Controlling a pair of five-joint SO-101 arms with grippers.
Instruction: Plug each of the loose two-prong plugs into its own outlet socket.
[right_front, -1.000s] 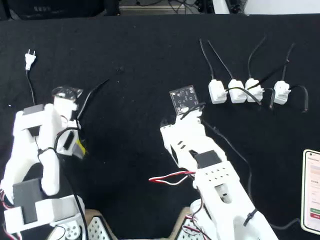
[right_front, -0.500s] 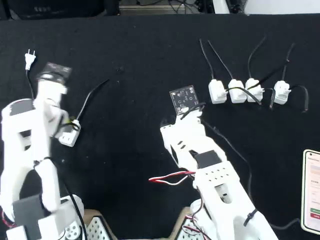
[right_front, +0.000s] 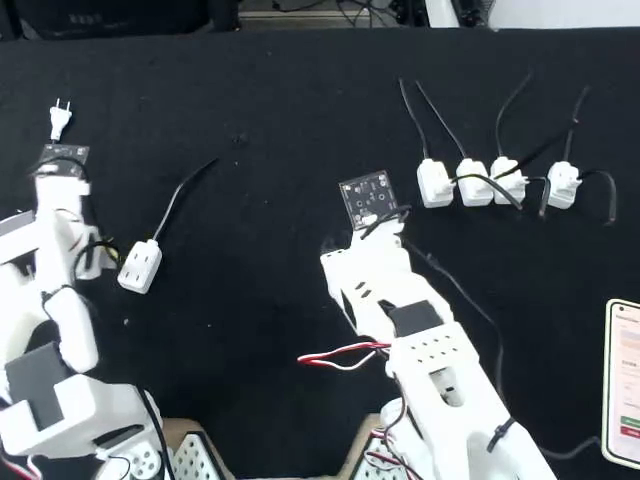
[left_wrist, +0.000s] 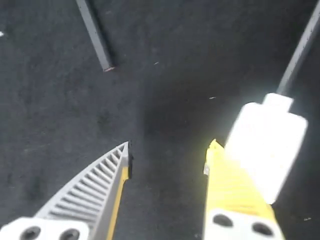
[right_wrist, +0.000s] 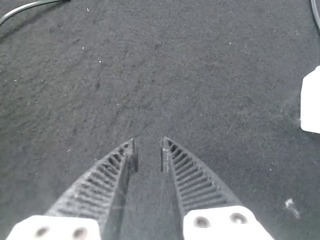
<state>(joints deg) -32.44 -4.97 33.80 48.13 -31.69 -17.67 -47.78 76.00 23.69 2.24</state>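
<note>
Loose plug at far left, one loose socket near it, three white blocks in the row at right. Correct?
Not three. The high view shows four white blocks in the row at right. The rest holds: the plug lies at far left and one loose socket lies near it.

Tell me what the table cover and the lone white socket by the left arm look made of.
Table cover: black cloth, likely felt, matte; a fuzzy nap and lint specks show.
Lone socket: white moulded plastic, apparently smooth, judging by its crisp edges and even colour.
</note>
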